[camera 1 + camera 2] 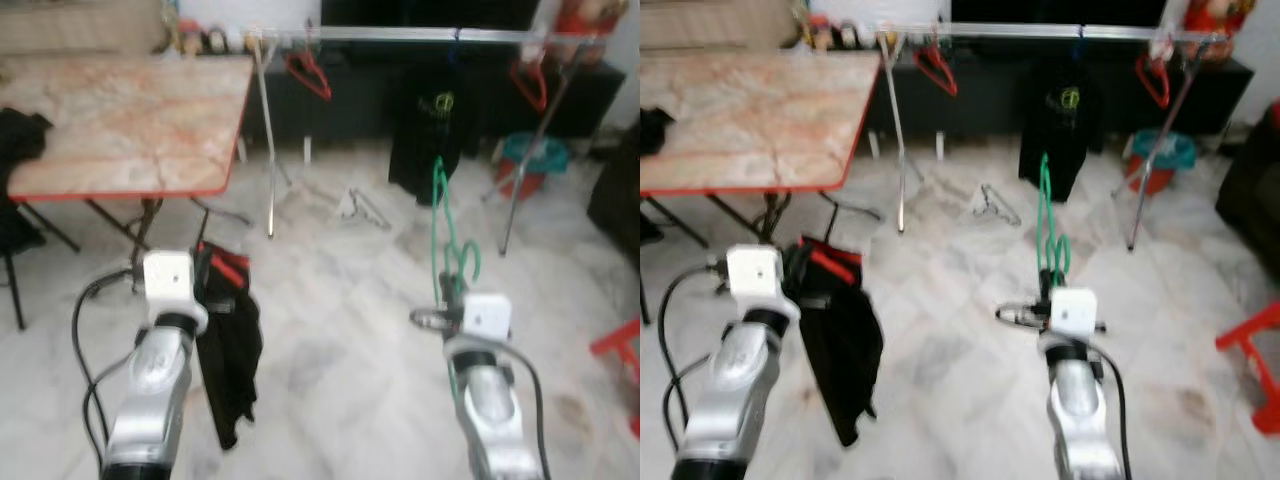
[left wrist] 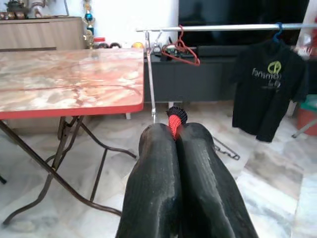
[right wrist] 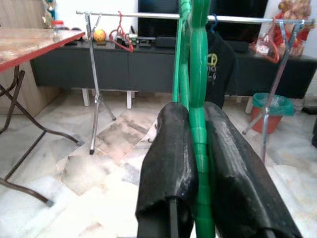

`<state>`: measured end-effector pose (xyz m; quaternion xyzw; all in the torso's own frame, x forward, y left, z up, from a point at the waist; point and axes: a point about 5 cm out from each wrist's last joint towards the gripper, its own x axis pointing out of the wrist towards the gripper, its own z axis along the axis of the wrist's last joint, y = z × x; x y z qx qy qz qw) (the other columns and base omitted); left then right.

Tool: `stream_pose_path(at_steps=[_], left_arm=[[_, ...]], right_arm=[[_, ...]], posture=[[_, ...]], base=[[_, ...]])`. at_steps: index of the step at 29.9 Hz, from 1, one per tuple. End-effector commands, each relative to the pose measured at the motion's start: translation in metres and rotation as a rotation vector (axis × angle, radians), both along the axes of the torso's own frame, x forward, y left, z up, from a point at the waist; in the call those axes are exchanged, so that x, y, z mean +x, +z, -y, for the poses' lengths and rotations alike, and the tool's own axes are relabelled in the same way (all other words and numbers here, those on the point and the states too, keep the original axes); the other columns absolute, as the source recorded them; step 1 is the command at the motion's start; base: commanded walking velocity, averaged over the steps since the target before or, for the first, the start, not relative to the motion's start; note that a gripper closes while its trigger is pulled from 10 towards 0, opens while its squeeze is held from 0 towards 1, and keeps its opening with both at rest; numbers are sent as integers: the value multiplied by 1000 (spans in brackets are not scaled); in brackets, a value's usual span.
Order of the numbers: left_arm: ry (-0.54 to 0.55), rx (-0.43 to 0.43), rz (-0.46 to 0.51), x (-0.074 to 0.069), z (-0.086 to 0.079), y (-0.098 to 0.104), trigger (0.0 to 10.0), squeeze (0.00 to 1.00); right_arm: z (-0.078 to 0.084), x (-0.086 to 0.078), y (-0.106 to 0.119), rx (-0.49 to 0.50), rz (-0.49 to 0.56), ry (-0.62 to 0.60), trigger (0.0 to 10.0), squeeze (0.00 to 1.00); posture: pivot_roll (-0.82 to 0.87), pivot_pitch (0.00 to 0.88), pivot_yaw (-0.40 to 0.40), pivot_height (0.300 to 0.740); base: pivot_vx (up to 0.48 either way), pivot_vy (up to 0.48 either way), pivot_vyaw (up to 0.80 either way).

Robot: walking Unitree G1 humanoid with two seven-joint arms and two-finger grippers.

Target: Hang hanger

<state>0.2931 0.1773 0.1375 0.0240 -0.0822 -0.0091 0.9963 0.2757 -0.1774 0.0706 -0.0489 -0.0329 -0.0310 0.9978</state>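
Green plastic is what I see first in the left eye view: the green hanger (image 1: 448,235) stands upright out of the right end effector (image 1: 452,290), a shoulder end pointing toward the clothes rail (image 1: 420,35) well ahead. The left end effector (image 1: 205,268) holds a black garment (image 1: 230,350) with red trim that droops toward the marble floor (image 1: 340,330). A marble-topped counter (image 1: 120,120) with a red edge stands at my left. On the rail hang a red hanger at the left end (image 1: 310,75), a black T-shirt (image 1: 425,140) near the middle and another red hanger at the right end (image 1: 530,85). A bare wire hanger (image 1: 362,207) lies on the floor below the rail.

The right eye view repeats this layout; a teal bucket (image 1: 1160,155) sits beside the rail's right leg.

In the left wrist view, the two black fingers (image 2: 158,183) are pressed together on the garment's red and black fabric, clamped tight. The counter and rail lie beyond, well apart from the end effector.

In the right wrist view, the fingers (image 3: 171,163) are clamped on the green hanger's stem (image 3: 198,74), which rises between them and crosses the rail line in the picture. The black T-shirt hangs directly behind the stem.
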Motion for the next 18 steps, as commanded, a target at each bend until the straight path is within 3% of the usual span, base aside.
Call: stream_pose_path(at_steps=[1, 12, 18], left_arm=[[28, 22, 28, 0, -6, 7, 10000, 0], [39, 22, 28, 0, -7, 7, 10000, 0], [40, 21, 27, 1, -7, 8, 10000, 0]], right_arm=[[-6, 4, 8, 4, 28, 23, 10000, 0], [-7, 6, 11, 22, 38, 27, 10000, 0], [-6, 9, 15, 46, 46, 10, 10000, 0]], posture=[[40, 0, -34, 736], [37, 0, -35, 736], [34, 0, -35, 736]], base=[[0, 304, 0], [0, 290, 615], [0, 278, 0]])
